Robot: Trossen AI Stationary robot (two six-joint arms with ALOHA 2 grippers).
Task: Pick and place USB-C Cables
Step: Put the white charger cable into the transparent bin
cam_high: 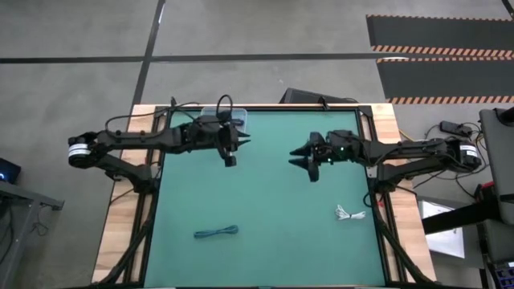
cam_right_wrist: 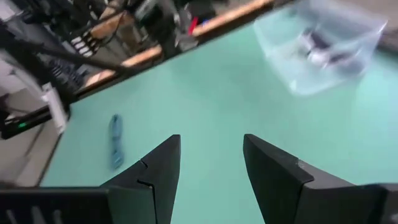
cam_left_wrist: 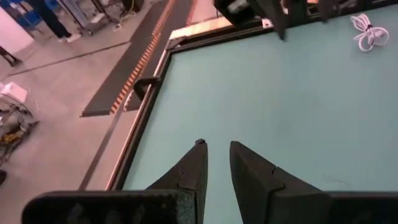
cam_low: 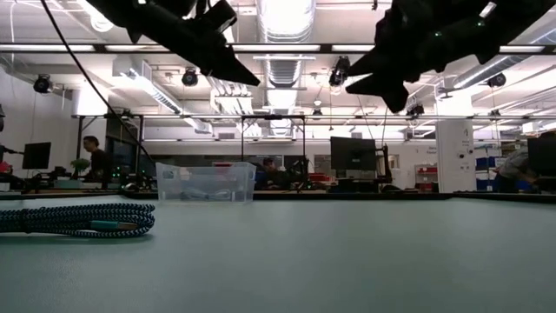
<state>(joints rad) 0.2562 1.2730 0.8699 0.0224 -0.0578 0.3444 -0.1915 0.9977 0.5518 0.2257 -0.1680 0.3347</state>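
Note:
A dark teal-green coiled cable (cam_high: 215, 233) lies flat on the green mat near its near edge, also seen in the low view (cam_low: 78, 219) and the right wrist view (cam_right_wrist: 115, 140). A white coiled cable (cam_high: 349, 213) lies near the mat's right edge, also in the left wrist view (cam_left_wrist: 367, 31). A clear plastic bin (cam_high: 229, 120) at the far edge holds a dark and a white bundle (cam_right_wrist: 317, 50). My left gripper (cam_high: 230, 159) hovers just in front of the bin, narrowly open and empty. My right gripper (cam_high: 302, 164) hovers over the mat's middle right, open and empty.
The green mat (cam_high: 265, 201) sits in a dark frame on a wooden table (cam_high: 116, 233). Bare mat lies between the two cables and under both grippers. The bin (cam_low: 206, 183) stands at the far edge. People and desks show in the room beyond.

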